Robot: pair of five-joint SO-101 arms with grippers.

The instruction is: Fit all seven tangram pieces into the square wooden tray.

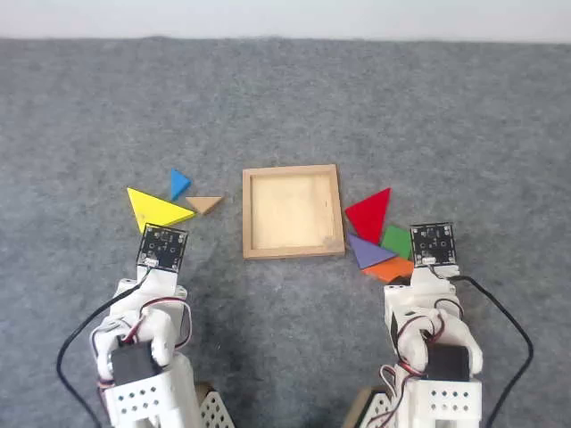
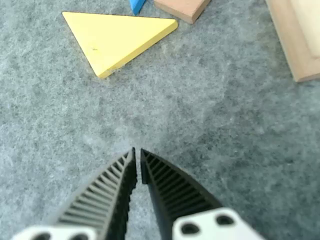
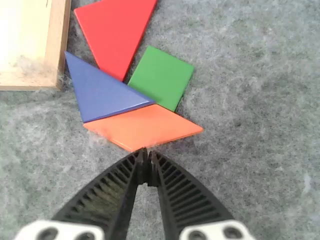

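Note:
The square wooden tray (image 1: 248, 212) lies empty mid-table, its corner also in the left wrist view (image 2: 295, 40) and the right wrist view (image 3: 55, 35). Left of it lie a yellow triangle (image 1: 156, 210) (image 2: 117, 37), a small blue triangle (image 1: 179, 184) (image 2: 136, 5) and a tan triangle (image 1: 206, 204) (image 2: 182, 7). Right of it lie a red triangle (image 1: 370, 214) (image 3: 117, 30), a green square (image 1: 396, 240) (image 3: 161, 76), a purple triangle (image 1: 368, 251) (image 3: 102, 92) and an orange parallelogram (image 1: 390, 268) (image 3: 142, 127). My left gripper (image 2: 137, 152) is shut over bare mat near the yellow triangle. My right gripper (image 3: 146, 154) is shut at the orange parallelogram's near edge.
Grey felt mat (image 1: 285, 107) covers the table. Open mat stretches behind the tray and in front of it between the two arms. Cables loop down beside both arms.

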